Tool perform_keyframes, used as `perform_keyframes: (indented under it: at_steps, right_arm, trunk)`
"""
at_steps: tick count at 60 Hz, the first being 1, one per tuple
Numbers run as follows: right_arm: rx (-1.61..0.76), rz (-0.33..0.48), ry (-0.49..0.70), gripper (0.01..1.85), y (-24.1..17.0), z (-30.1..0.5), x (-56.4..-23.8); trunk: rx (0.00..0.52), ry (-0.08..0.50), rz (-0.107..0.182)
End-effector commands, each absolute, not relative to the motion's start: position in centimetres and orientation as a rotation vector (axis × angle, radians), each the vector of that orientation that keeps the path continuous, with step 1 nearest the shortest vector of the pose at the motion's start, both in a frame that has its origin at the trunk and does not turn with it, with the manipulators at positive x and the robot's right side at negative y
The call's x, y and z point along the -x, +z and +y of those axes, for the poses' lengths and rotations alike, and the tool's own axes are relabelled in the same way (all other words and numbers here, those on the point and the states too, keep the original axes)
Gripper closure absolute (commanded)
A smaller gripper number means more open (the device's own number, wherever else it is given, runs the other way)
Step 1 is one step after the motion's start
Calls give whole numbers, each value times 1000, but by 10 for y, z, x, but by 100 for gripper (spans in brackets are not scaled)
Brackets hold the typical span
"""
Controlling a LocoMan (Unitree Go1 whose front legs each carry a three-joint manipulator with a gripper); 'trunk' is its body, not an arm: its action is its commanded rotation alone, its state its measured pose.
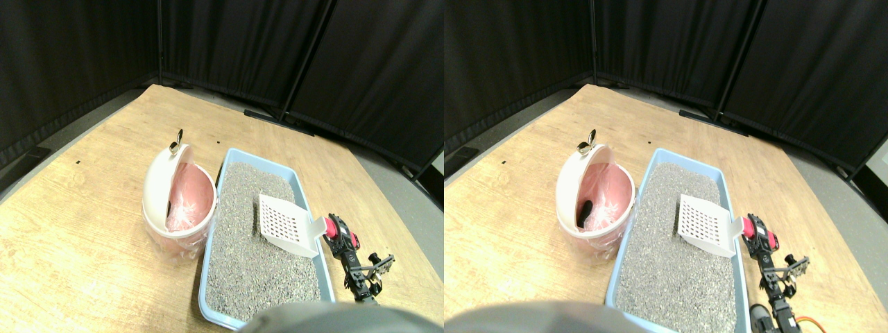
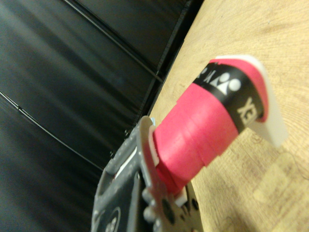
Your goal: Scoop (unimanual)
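A white slotted scoop (image 1: 283, 223) hangs tilted over the right side of the grey litter (image 1: 243, 263) in a light blue litter tray (image 1: 309, 191). Its holes look empty. The scoop's red-wrapped handle (image 1: 338, 230) points right, past the tray's rim, and my right gripper (image 1: 343, 241) is shut on it. In the wrist view the red handle (image 2: 203, 130) fills the middle and runs out of the dark jaw frame to the scoop's white neck (image 2: 273, 121). A pink bin (image 1: 177, 208) with a white swing lid stands just left of the tray, its opening facing the tray.
Tray and bin sit on a wooden floor panel (image 1: 83, 236). Black curtains (image 1: 229, 48) close off the back and sides. A small dark object (image 1: 168, 207) lies inside the bin. My arm's links and cables (image 1: 364, 274) lie right of the tray.
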State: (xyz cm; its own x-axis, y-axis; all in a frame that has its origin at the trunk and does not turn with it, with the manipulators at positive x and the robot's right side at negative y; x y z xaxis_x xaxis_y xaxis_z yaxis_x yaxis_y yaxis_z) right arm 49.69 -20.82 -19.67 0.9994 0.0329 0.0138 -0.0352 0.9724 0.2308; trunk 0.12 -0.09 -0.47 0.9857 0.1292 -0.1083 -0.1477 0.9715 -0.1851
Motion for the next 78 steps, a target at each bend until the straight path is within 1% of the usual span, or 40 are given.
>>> perform_keyframes:
  at_steps: [1, 6, 10, 13, 14, 15, 17, 18, 19, 20, 22, 23, 24, 26, 27, 28, 31, 34, 35, 39, 46, 53, 56, 60, 62, 63, 69, 70, 71, 72, 74, 77, 78]
  right_arm:
    - [-223, -10, 24, 180, -198, -208, -494]
    - [-215, 16, -7, 180, -205, -208, -492]
    - [-216, 24, -8, 180, -206, -208, -491]
    - [-212, 59, -25, 180, -206, -209, -490]
    - [-202, 80, -29, 177, -206, -210, -491]
    - [-202, 80, -29, 177, -206, -210, -491]
    - [-209, 142, -61, 142, -204, -213, -489]
    - [-206, 154, -59, 118, -204, -214, -489]
    - [-201, 168, -55, 110, -204, -215, -489]
    - [-201, 168, -55, 110, -204, -215, -489]
    - [-208, 208, -39, 77, -203, -216, -489]
    - [-200, 226, -41, 64, -203, -217, -489]
    - [-202, 232, -41, 59, -203, -217, -489]
    - [-228, 244, -27, 41, -202, -218, -488]
    - [-233, 250, -16, 36, -201, -219, -489]
    - [-233, 250, -16, 36, -201, -219, -489]
    - [-241, 269, -12, 26, -199, -219, -490]
    - [-239, 271, 2, 25, -198, -219, -491]
    - [-253, 285, 4, 26, -196, -218, -490]
    - [-255, 289, 10, 21, -194, -218, -491]
    - [-217, 286, 27, 22, -186, -214, -488]
    - [-234, 279, 46, 22, -180, -213, -484]
    - [-245, 274, 72, 25, -177, -214, -482]
    - [-249, 247, 68, 40, -169, -214, -476]
    - [-238, 218, 72, 56, -163, -215, -471]
    - [-238, 218, 72, 56, -163, -215, -471]
    - [-249, 172, 45, 84, -149, -217, -458]
    - [-224, 133, 91, 94, -148, -219, -457]
    - [-209, 112, 115, 99, -148, -219, -456]
    - [-216, 114, 97, 106, -145, -220, -454]
    - [-216, 109, 105, 109, -144, -220, -453]
    - [-234, 72, 151, 131, -140, -223, -448]
    - [-236, 73, 148, 134, -139, -223, -447]
  trunk:
    - [200, 150, 91]
    - [200, 150, 90]
    - [202, 148, 92]
    - [201, 147, 92]
    - [201, 147, 92]
    - [201, 147, 92]
    - [202, 146, 91]
    - [202, 146, 91]
    - [203, 145, 91]
    - [204, 145, 92]
    - [204, 145, 92]
    - [204, 145, 90]
    - [204, 145, 90]
    - [205, 145, 93]
    - [205, 145, 93]
    - [205, 145, 92]
    - [206, 145, 90]
    - [207, 145, 90]
    - [207, 145, 90]
    - [207, 146, 90]
    - [206, 146, 90]
    - [200, 140, 88]
    - [196, 134, 86]
    - [191, 125, 86]
    - [188, 120, 83]
    - [186, 118, 82]
    - [178, 103, 84]
    - [174, 98, 83]
    - [172, 96, 82]
    - [170, 92, 81]
    - [166, 86, 80]
    - [162, 78, 80]
    - [159, 75, 79]
